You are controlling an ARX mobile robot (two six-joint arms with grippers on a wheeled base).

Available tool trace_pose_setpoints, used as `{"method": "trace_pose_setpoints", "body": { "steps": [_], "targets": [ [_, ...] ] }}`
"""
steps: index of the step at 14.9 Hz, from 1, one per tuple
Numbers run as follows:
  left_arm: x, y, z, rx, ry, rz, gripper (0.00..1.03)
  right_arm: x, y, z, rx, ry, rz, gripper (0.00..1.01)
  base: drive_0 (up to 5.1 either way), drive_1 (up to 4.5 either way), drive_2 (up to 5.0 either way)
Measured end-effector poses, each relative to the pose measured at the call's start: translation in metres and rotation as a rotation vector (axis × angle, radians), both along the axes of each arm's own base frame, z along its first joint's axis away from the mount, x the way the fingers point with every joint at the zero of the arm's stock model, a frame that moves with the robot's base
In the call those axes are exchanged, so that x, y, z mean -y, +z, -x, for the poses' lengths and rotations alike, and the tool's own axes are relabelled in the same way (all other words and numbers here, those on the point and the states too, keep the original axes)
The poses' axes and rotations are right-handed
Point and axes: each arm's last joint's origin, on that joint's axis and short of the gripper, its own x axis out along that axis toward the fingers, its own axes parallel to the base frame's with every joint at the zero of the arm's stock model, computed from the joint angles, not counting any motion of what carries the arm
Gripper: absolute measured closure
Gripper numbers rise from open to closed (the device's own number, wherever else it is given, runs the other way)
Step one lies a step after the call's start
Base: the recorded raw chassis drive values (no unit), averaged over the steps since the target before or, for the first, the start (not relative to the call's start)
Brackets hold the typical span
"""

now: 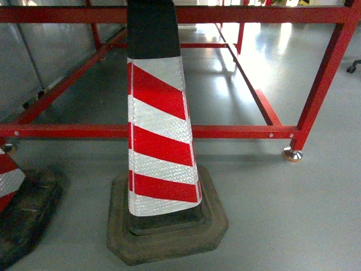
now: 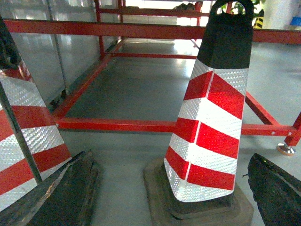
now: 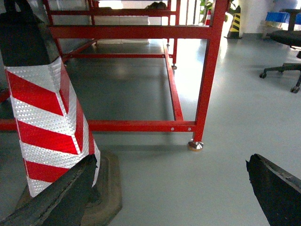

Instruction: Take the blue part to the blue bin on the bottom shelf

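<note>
- Two red-and-white striped traffic cones show in the head view: one cone [image 1: 161, 135] fills the middle of the frame on its dark rubber base [image 1: 169, 237], and a second cone [image 1: 8, 175] is cut off at the lower left edge.
- Behind them a red steel frame [image 1: 237, 131] runs across the frame, its right leg ending on a round foot [image 1: 292, 153] at the right, on the grey floor [image 1: 293, 214].
- In the left wrist view, the left gripper [image 2: 171, 207] shows dark fingers [image 2: 70, 193] in both lower corners, spread wide with nothing between them; the central cone stands just beyond the gap.
- In the right wrist view, the right gripper [image 3: 171, 197] likewise has its fingers [image 3: 277, 188] wide apart and empty, above bare floor.
- An office chair [image 3: 287, 47] sits at the upper right of the right wrist view.
- The blue part, blue bin and bottom shelf appear in no view.
</note>
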Motion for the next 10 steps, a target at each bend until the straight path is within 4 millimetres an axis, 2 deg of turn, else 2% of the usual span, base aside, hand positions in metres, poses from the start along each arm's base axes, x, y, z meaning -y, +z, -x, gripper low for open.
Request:
{"method": "trace_pose_setpoints", "body": {
  "steps": [10],
  "targets": [
    [0.0,0.0,0.0,0.0,0.0,0.0,0.05,0.0,0.0,0.0,0.0,0.0,0.0,0.03,0.0,0.0,0.0]
  ]
}}
